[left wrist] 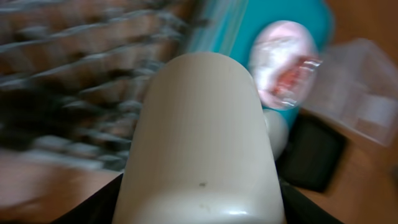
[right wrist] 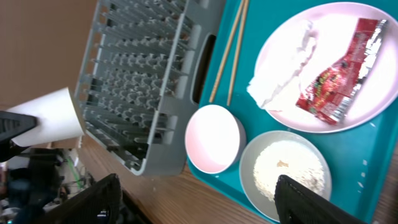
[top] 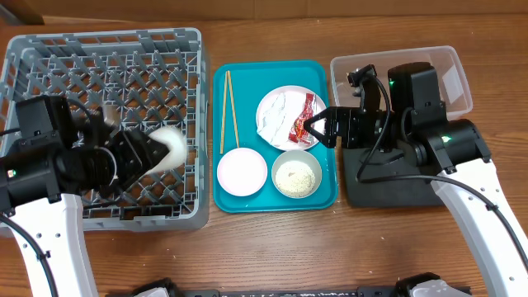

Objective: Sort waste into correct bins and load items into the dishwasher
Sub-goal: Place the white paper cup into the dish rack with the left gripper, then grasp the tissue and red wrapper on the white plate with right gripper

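Observation:
My left gripper (top: 157,150) is shut on the small white cup (top: 171,146) and holds it over the grey dish rack (top: 49,49); the cup fills the left wrist view (left wrist: 199,137). My right gripper (top: 312,128) is open and empty, just over the right edge of the white plate (top: 289,92). The plate holds the crumpled white scrap (right wrist: 283,68) and the red sauce packet (right wrist: 339,74). Two chopsticks (top: 227,107), an empty pale pink bowl (top: 242,172) and a bowl of rice grains (top: 297,175) lie on the teal tray (top: 326,194).
The clear plastic tub (top: 454,70) stands at the back right. The black tray (top: 388,186) lies in front of it, partly under my right arm. Bare wooden table runs along the front edge.

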`<state>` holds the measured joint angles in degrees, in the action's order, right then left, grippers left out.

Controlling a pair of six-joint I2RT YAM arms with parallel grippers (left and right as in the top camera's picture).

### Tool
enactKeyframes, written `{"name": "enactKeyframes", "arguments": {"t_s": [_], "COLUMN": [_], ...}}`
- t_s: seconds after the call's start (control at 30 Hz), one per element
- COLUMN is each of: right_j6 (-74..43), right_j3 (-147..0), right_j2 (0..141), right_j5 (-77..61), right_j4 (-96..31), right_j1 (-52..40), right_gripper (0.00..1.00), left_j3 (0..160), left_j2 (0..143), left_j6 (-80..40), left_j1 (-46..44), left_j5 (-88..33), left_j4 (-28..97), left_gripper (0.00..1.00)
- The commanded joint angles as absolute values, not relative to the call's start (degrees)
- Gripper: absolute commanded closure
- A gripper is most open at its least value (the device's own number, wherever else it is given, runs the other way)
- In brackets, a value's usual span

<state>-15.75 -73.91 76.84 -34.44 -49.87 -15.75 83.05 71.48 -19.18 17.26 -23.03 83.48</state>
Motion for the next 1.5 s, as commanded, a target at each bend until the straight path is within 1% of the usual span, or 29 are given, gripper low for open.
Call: {"name": "enactKeyframes", "arguments": {"t_s": [0.0,0.1,0.2,0.37,0.57,0.67,0.73,0.77,0.8,0.83,0.93,1.0,1.03,1.1,1.17,1.27,1.37,1.47], "right_j6": [-14.57,-14.57,-14.57,-14.59,-14.59,-14.59,-14.59,-14.59,-14.59,-14.59,-14.59,-14.61,-14.61,-14.85,-14.81,-14.83,-15.03,-16.08], "right_j3": [-74.85,-74.85,-74.85,-74.85,-74.85,-74.85,-74.85,-74.85,-74.85,-74.85,-74.85,-74.85,-74.85,-74.85,-74.89,-76.90,-81.06,-86.11], "right_j2": [76.42,76.42,76.42,76.42,76.42,76.42,76.42,76.42,76.42,76.42,76.42,76.42,76.42,76.42,76.42,76.95,79.37,84.53], "right_j5": [-31.97,-31.97,-31.97,-31.97,-31.97,-31.97,-31.97,-31.97,-31.97,-31.97,-31.97,-31.46,-30.96,-29.95,-28.69,-21.54,-13.47,-7.60], "right_j4": [-49.84,-49.76,-49.91,-49.67,-50.26,-50.28,-50.28,-50.28,-50.30,-50.30,-50.28,-50.22,-50.22,-50.30,-50.35,-52.99,-55.48,-56.71], "right_j1": [-15.79,-15.77,-15.77,-15.79,-15.77,-15.77,-15.79,-15.77,-15.77,-15.77,-15.77,-15.79,-15.79,-15.81,-16.67,-20.78,-25.89,-29.78], "right_gripper": [0.19,0.19,0.18,0.18,0.18,0.18,0.18,0.17,0.17,0.18,0.17,0.17,0.15,0.08,0.06,0.06,0.02,0.02], "left_j3": [82.85,81.23,77.36,68.60,64.97,64.95,64.95,64.95,64.95,64.97,65.30,67.02,68.29,72.53,77.45,84.99,90.43,94.56], "left_j2": [72.05,72.60,72.86,73.01,75.50,77.10,78.59,79.40,79.99,80.53,80.86,80.42,80.09,79.20,78.17,76.73,75.64,74.54], "left_j6": [-23.18,-24.47,-25.80,-25.82,-30.74,-30.89,-30.87,-30.85,-30.74,-30.13,-28.27,-27.81,-27.18,-26.28,-23.86,-19.97,-19.29,-19.27], "left_j1": [17.10,17.12,17.08,14.55,10.92,10.85,10.85,10.85,10.85,10.85,10.85,10.85,10.85,10.85,10.83,10.83,10.83,10.83], "left_j5": [-2.15,-0.43,-1.63,-5.76,4.99,4.49,3.81,2.79,1.50,-0.25,-5.28,-7.05,-7.51,-7.94,-9.74,-13.65,-16.21,-18.57], "left_j4": [85.06,85.17,84.09,77.49,75.50,74.76,74.54,74.54,74.54,74.48,73.76,74.06,74.24,75.35,76.47,77.25,77.28,77.34], "left_gripper": [0.40,0.39,0.41,0.43,0.40,0.38,0.35,0.30,0.20,0.12,0.06,0.05,0.04,0.04,0.03,0.03,0.03,0.03]}}
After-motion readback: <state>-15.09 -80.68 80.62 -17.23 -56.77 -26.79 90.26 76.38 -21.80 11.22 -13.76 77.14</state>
